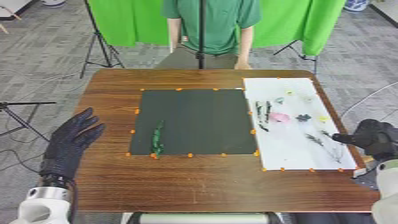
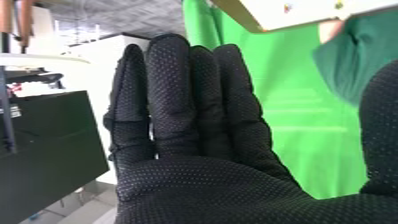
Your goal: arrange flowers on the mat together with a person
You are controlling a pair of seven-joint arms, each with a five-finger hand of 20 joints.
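Slim green sprig (image 1: 158, 140) lies lengthwise on dark mat (image 1: 200, 120), pink flower (image 1: 279, 117) on white sheet (image 1: 282, 156). Left hand (image 1: 67, 144) and right hand (image 1: 373, 140) both released, fingers extended, gripping nothing.

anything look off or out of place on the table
Nothing stands out as spilled or damaged. The green sprig lies toward the left of the dark mat, its lower end about at the near edge, and the flowers are spread on the white sheet.
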